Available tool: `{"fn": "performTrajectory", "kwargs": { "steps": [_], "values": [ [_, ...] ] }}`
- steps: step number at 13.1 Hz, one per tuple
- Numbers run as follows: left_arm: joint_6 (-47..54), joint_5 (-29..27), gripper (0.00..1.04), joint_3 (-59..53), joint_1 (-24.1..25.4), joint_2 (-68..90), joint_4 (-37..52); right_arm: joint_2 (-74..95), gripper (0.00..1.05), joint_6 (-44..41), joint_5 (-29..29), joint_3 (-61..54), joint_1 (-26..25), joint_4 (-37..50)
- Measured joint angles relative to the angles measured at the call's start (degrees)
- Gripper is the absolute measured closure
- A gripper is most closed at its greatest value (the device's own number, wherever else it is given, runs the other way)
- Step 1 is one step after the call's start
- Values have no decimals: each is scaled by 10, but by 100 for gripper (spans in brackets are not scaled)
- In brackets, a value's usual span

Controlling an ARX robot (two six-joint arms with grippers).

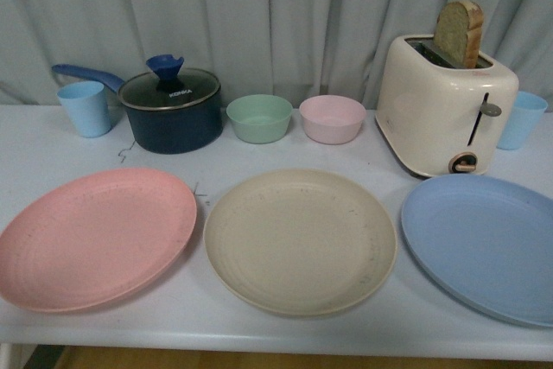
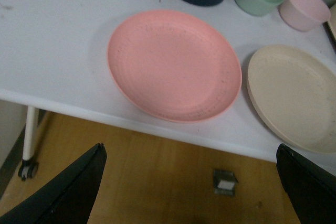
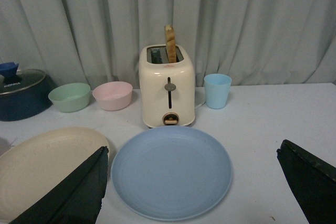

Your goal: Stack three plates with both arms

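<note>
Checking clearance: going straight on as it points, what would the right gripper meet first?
Probably the light blue plate, lying centred between its open fingers; the toaster stands behind it. Depth is unclear.

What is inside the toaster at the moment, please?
A slice of bread stands in one slot of the toaster, its upper part sticking out. Its lower part is hidden by the casing, and the other slot's depth cannot be seen.
</note>
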Motion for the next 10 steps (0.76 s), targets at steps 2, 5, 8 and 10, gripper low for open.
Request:
{"fn": "performTrajectory", "kwargs": {
  "steps": [2, 5, 8, 10],
  "values": [
    [29, 25, 7, 46, 7, 137, 46, 0, 6, 0, 0, 0, 0, 1],
    [146, 74, 7, 199, 66, 475, 131, 0, 6, 0, 0, 0, 0, 0],
    [201, 88, 7, 287, 99, 642, 145, 0, 6, 0, 0, 0, 0, 0],
    [214, 97, 7, 344, 118, 723, 140, 0, 6, 0, 0, 0, 0, 0]
  ]
}}
